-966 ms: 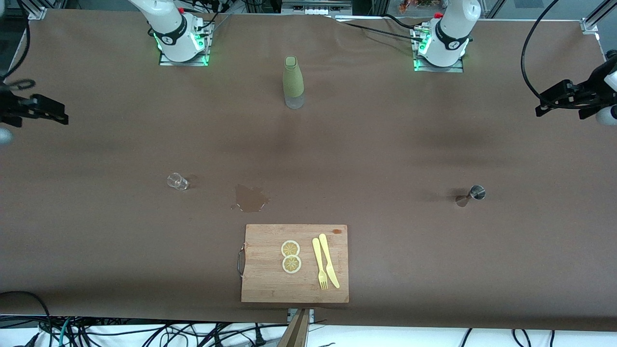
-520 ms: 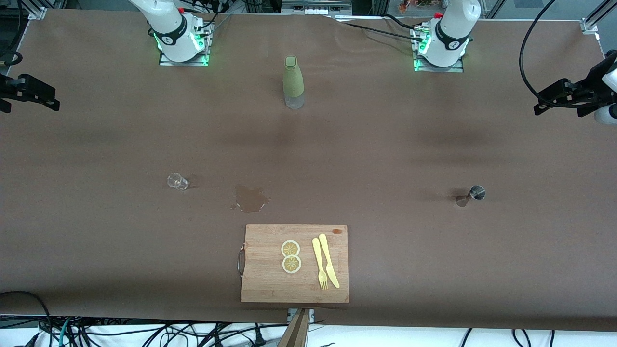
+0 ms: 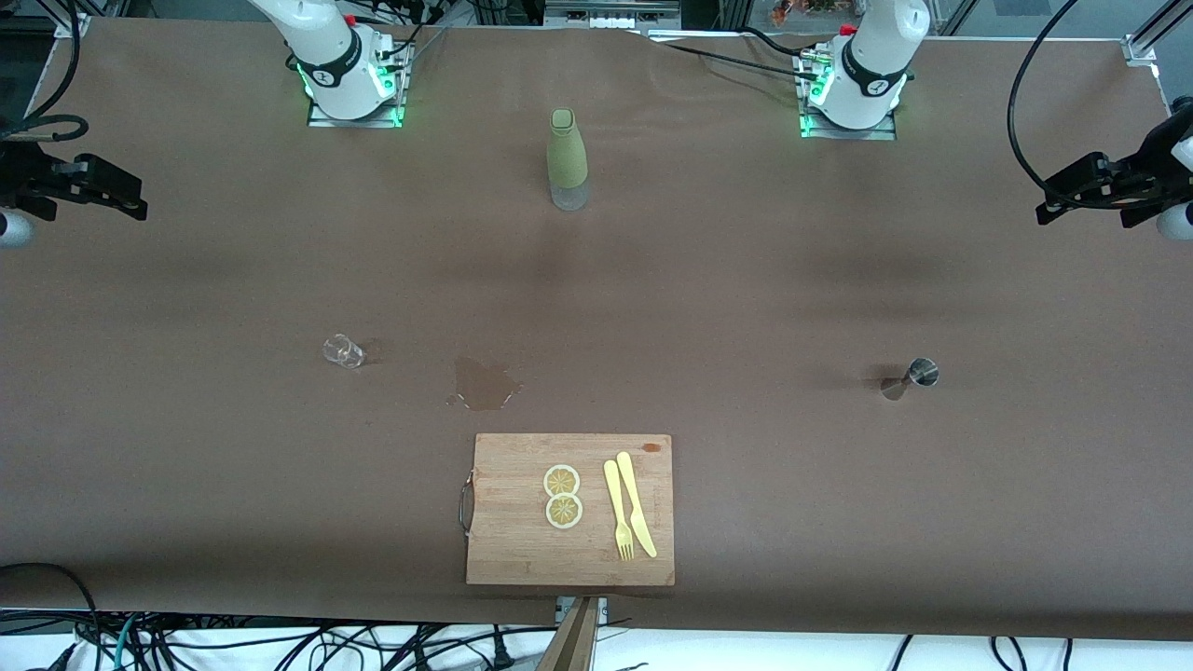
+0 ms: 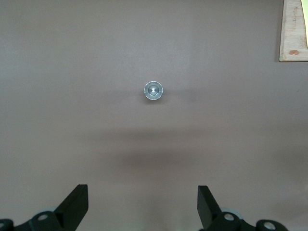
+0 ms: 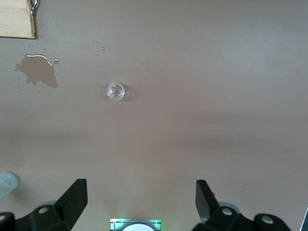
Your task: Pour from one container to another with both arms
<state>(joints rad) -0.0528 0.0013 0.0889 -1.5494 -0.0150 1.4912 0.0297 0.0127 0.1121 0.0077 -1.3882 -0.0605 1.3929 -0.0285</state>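
Front view of a brown table (image 3: pixel 186 466) with two arm bases along its 12 o'clock edge. The silver jigger (image 3: pixel 915 376) stands upright on the cloth toward the left arm's end, well apart from every other item; in the left wrist view it appears from above as a small round rim (image 4: pixel 153 90). The clear glass cup (image 3: pixel 343 350) stands upright toward the right arm's end, also seen from above in the right wrist view (image 5: pixel 116 91). Between the two, at about 4 o'clock from the cup, lies a wet puddle (image 3: pixel 483 384) on the cloth. At 6 o'clock from the puddle, nearer the front camera, rests a wooden cutting board (image 3: pixel 503 545) bearing two lemon slices (image 3: pixel 562 496), a yellow fork (image 3: pixel 617 511) and a yellow knife (image 3: pixel 637 503) side by side. An olive-green bottle (image 3: pixel 567 158) stands upright between the bases.

The left gripper (image 3: pixel 1072 196) hangs over the table edge at the left arm's end, fingers (image 4: pixel 77 204) spread wide and holding nothing. The right gripper (image 3: pixel 107 191) hangs over the table edge at the right arm's end, fingers (image 5: pixel 76 197) likewise released and bare.
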